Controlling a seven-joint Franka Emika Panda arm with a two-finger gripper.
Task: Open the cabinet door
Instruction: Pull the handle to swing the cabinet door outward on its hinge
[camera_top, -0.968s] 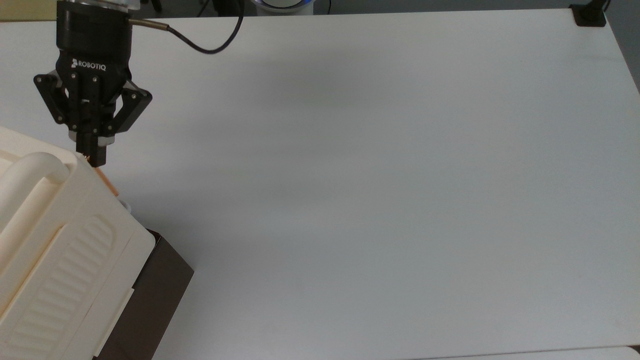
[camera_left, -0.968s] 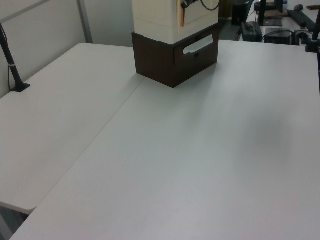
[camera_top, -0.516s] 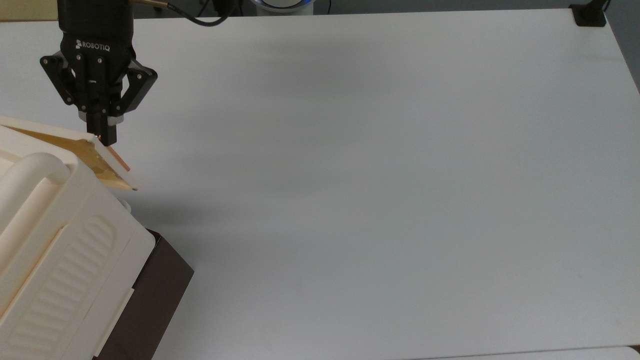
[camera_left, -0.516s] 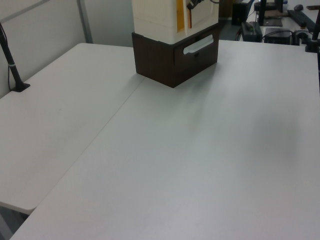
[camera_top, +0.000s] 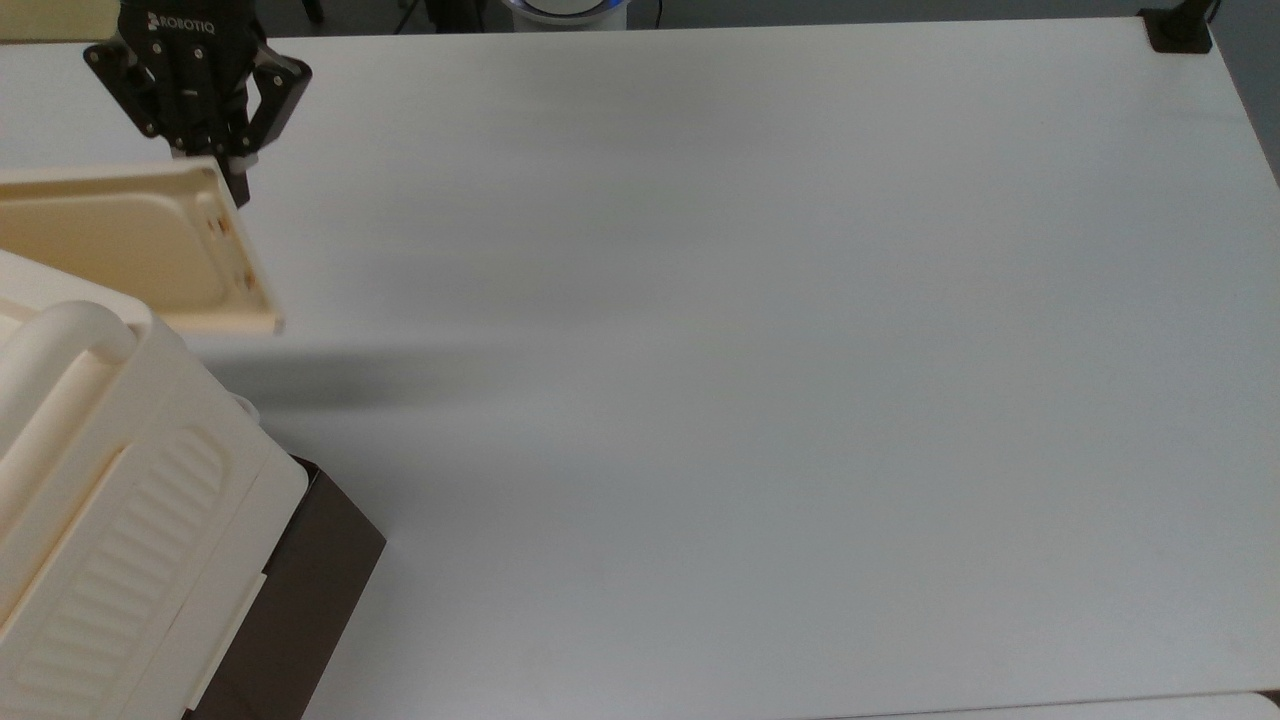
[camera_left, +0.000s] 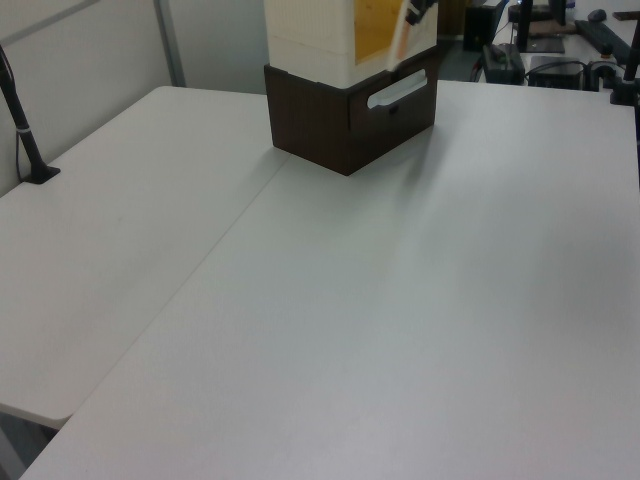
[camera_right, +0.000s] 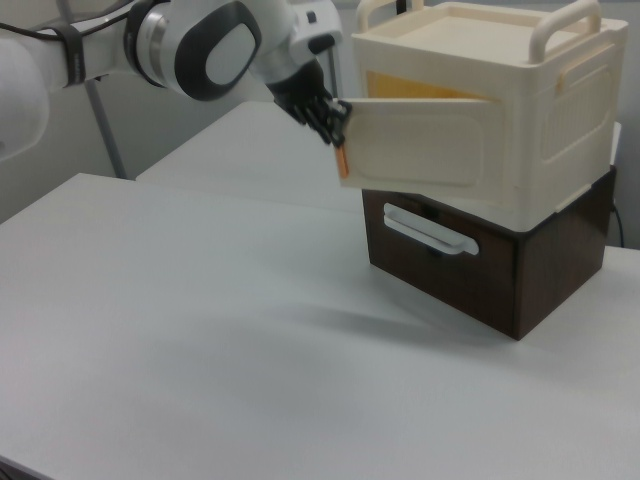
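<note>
Because the door (camera_top: 130, 250) hinges on one side of the cream cabinet (camera_right: 540, 110), the gripper (camera_top: 232, 185) is holding it at the opposite, free edge, where a pull gets the most leverage. Its fingers are pinched close together on that edge, by the small orange tab (camera_right: 342, 160) just below them in the right view. The door is standing partly swung out from the cabinet front, with a wedge of amber interior (camera_right: 420, 85) showing behind it in the right view. I judge the opening as well underway but not finished, since the panel is making only a modest angle with the front.

The cabinet is sitting on a dark brown drawer box (camera_right: 500, 265) with a pale handle (camera_right: 430, 230), near one edge of the white table (camera_top: 750, 350). The tabletop is lying bare across the door's swing path, so nothing seems to be blocking it. A black clamp (camera_top: 1180, 30) is sitting at the far corner on the top view's right, well apart from the action. The arm (camera_right: 190, 45) is reaching in from the right view's left, keeping clear of the arc.
</note>
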